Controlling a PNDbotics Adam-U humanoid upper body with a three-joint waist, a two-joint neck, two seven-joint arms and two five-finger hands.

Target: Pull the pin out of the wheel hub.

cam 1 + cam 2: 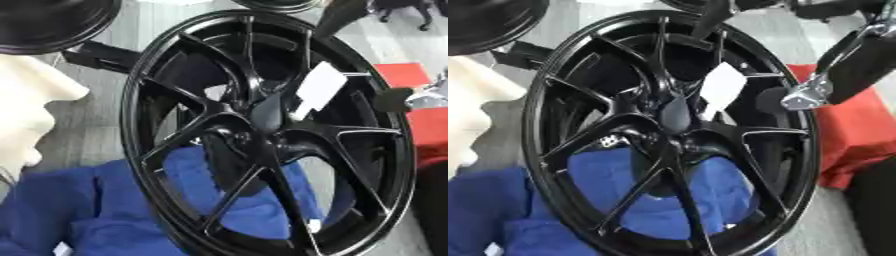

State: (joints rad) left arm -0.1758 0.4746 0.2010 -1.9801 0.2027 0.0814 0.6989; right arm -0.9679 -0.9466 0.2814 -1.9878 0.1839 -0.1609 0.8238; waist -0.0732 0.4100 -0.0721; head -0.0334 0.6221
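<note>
The glossy black spoked wheel hub is seen upright on crumpled blue cloth; the right hand is open.

Glossy black spoked alloy wheel hub: black throughout, centre of frame
White rectangular tag: plain white, on upper spokes
Blue crumpled cloth: solid blue, lower left
Red fabric: plain red, right edge
Cream foam block: off-white, left edge
</note>
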